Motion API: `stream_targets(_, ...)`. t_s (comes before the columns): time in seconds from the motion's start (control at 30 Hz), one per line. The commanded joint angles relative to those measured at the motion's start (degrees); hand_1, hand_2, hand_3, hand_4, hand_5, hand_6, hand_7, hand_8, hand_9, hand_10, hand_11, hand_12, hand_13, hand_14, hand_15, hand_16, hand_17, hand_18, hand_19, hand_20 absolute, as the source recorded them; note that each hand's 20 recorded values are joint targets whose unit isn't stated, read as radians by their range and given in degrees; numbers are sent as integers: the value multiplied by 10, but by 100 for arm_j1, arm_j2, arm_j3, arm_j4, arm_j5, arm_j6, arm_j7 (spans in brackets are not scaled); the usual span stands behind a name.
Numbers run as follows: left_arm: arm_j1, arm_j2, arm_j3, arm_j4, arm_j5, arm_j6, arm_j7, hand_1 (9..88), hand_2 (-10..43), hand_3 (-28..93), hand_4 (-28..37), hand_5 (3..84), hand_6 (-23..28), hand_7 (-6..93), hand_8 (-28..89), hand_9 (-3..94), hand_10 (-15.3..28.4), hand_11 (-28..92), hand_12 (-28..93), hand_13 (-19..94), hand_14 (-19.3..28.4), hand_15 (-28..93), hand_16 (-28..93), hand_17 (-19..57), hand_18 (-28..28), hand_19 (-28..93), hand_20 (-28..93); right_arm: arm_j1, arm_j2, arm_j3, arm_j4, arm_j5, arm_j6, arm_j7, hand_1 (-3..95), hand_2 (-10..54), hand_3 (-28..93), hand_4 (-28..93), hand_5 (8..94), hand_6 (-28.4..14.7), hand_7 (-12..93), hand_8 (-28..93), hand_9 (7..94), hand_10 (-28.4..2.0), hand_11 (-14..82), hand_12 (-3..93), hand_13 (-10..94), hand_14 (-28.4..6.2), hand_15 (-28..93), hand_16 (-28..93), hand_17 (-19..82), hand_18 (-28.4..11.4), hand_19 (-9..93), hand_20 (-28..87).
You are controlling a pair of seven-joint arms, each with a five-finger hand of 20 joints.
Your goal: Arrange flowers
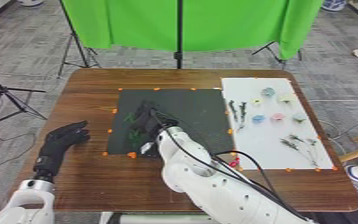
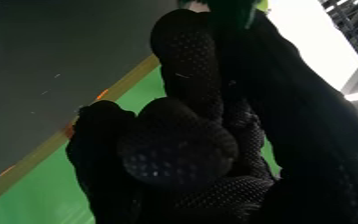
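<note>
**Flowers [image 1: 278, 117]: loose on the white sheet [image 1: 246, 87], none on the black mat yet**

Near the sheet's middle and far end: blue, yellow and pink, well apart from the right hand [image 1: 147, 112]. Over the left part of the black mat [image 1: 202, 100] with that hand, fingertips apparently pinching a green sprig [image 2: 249, 12]; cannot make out how firm, or how much stem is caught. Left hand [image 1: 62, 137] off to the side of the mat, fingers relaxed, gripping nothing.

Green sprig over the mat, held in the right hand. Looks like the greenery stage, so early in the arrangement.

Could go wrong:
- Dragging the sprig out of line. Cause: glove bulk low over the mat, the held sprig hanging from it.
- Sprig hanging on after release. Cause: leafy bits snagging in textured fabric, or fingertips opening unevenly.
- Twisting the sprig on set-down. Cause: pinch at the very tips, little to stop it turning.
- Sweeping pieces off the sheet. Cause: black cable [image 1: 262, 175] looping out beside the arm, close to the leafy stems [image 1: 242, 111] and thin branched sprigs [image 1: 291, 142]. Worth lifting high before crossing over.
- Crushing petals later. Cause: same tight pinch on soft heads.
</note>
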Motion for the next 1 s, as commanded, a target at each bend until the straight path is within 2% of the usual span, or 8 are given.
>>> stream_targets(0.03, 35, -83, 16, 29, 36, -65, -6, 333, 41, 655, -186, 480, 53, 144, -68, 476, 141, 228, 126, 408, 195, 290, -4, 99, 148, 229, 269, -22, -73, 30, 56, -45, -49, 1, 541, -95, 523, -35, 821, -46, 294, 172, 921, -134, 329, 244, 937, -1, 613, 210, 705, -106, 932, 482)
stream_targets(0.27, 77, -95, -2, 16, 27, -56, 0, 336, 57, 628, -171, 469, 54, 141, -71, 473, 143, 226, 124, 413, 195, 289, -2, 98, 150, 231, 271, -43, -74, 29, 45, -13, -131, -16, 503, -95, 534, -52, 823, -43, 265, 167, 931, -136, 292, 230, 937, -9, 596, 196, 708, -102, 932, 436)
stream_targets(0.47, 23, -73, 27, 39, 28, -65, -24, 338, 65, 613, -162, 466, 54, 140, -72, 473, 144, 224, 122, 416, 193, 285, 0, 98, 150, 232, 272, -48, -58, 43, 26, 6, -170, -25, 488, -95, 551, -60, 822, -42, 261, 168, 931, -136, 287, 230, 937, -13, 595, 194, 708, -103, 932, 425)
stream_targets(0.63, 29, -84, -16, 40, 35, -128, -65, 338, 68, 609, -159, 465, 54, 138, -73, 473, 145, 224, 122, 417, 194, 285, 1, 99, 150, 231, 272, -94, 9, 174, -105, -60, -172, -69, 474, -95, 569, -65, 819, -41, 260, 165, 930, -137, 283, 230, 937, -15, 592, 193, 706, -104, 932, 415)
stream_targets(0.7, 73, -96, -87, 18, 40, -147, -86, 337, 71, 605, -158, 463, 54, 138, -73, 473, 142, 223, 122, 417, 194, 285, 2, 99, 150, 232, 272, -15, 201, 146, -309, -134, -71, -111, 469, -95, 576, -67, 818, -40, 261, 165, 929, -137, 280, 230, 937, -17, 588, 193, 704, -105, 932, 411)
stream_targets(0.77, 193, -107, -207, -51, 44, -152, -123, 337, 70, 604, -155, 464, 53, 138, -73, 474, 143, 224, 122, 417, 193, 284, 2, 99, 150, 232, 272, 83, 502, 99, -621, -170, 57, -158, 462, -95, 583, -72, 815, -40, 261, 163, 925, -137, 279, 231, 937, -18, 585, 195, 698, -110, 932, 411)
stream_targets(0.9, 359, -102, -385, -147, 40, -142, -171, 331, 61, 620, -155, 470, 49, 145, -72, 477, 144, 225, 123, 418, 191, 283, 1, 100, 150, 231, 272, 141, 1277, 289, -1485, -136, 240, -206, 447, -95, 596, -86, 803, -42, 265, 152, 904, -140, 289, 238, 937, -22, 571, 209, 684, -116, 932, 430)
stream_targets(1.0, 412, -114, -459, -176, 46, -149, -192, 327, 57, 629, -157, 473, 48, 147, -73, 478, 143, 226, 124, 418, 191, 281, 0, 100, 150, 230, 272, -59, 1858, 776, -2140, -292, 189, -300, 439, -95, 602, -94, 787, -45, 263, 130, 891, -142, 290, 237, 937, -26, 558, 229, 674, -120, 932, 447)
